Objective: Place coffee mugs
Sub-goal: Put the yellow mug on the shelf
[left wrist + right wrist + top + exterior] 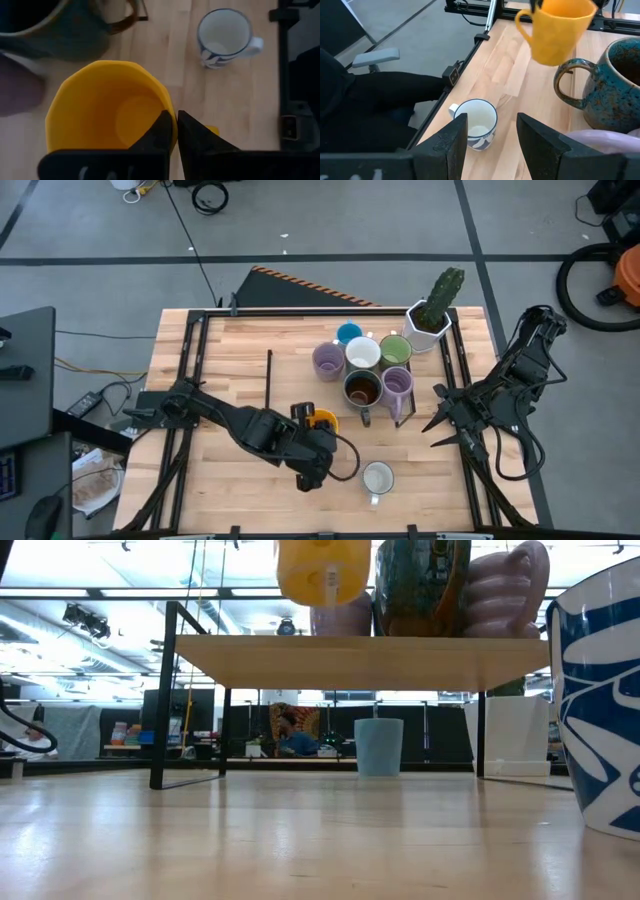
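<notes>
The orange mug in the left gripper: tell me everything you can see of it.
The orange mug is a glossy yellow-orange cup, ceramic by its look, with a faceted rim, a loop handle and an empty inside. The left gripper holds it lifted clear of the wooden table, its fingers shut on the rim, one inside and one outside the wall. It hangs roughly upright, slightly tilted, just beside the dark speckled mug at the edge of the cluster. Nothing but the fingers touches it.

We see a cactus [445, 288] standing upright in a white hexagonal pot [425, 328] at about one o'clock on the wooden table [250, 350]. The black side frame of a raised wooden shelf stands on the boards near ten o'clock. Off the table at two o'clock, a vacuum hose [585, 285] loops on the grey floor.
</notes>
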### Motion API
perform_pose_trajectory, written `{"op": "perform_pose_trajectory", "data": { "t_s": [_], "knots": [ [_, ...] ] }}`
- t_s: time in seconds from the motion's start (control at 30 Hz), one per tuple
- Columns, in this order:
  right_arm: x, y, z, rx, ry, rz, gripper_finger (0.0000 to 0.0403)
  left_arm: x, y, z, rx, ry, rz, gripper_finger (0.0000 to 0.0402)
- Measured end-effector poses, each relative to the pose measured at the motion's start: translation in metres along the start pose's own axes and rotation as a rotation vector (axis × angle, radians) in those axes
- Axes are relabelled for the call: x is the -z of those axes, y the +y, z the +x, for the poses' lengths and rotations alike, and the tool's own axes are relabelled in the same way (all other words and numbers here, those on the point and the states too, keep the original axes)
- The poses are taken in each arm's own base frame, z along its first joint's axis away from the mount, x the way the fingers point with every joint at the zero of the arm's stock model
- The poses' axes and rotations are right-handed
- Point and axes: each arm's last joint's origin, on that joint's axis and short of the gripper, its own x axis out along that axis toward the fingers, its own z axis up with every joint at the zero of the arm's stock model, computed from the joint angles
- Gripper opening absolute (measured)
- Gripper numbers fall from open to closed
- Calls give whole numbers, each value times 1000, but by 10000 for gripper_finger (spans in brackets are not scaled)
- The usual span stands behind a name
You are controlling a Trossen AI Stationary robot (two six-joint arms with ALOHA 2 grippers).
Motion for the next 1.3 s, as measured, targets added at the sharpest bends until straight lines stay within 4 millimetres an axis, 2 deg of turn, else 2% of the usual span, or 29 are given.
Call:
{"op": "perform_pose_trajectory", "data": {
  "t_s": [0.23, 0.43, 0.6, 0.8, 1.3],
  "knots": [
    [0, 0, 0, -1, -2, -1, 176, -6, 26, -3, -103, -10, 70, 19],
    [0, 0, 0, -11, 1, 1, 176, -9, 48, 19, -149, 60, 98, 19],
    [0, 0, 0, -19, 4, 1, 176, -13, 59, 30, -122, 67, 91, 19],
    [0, 0, -1, -19, 2, 2, 176, -16, 66, 35, -120, 71, 86, 19],
    [-1, 1, -1, -21, -3, 4, 176, -17, 66, 35, -118, 56, 64, 32]
  ]
}}
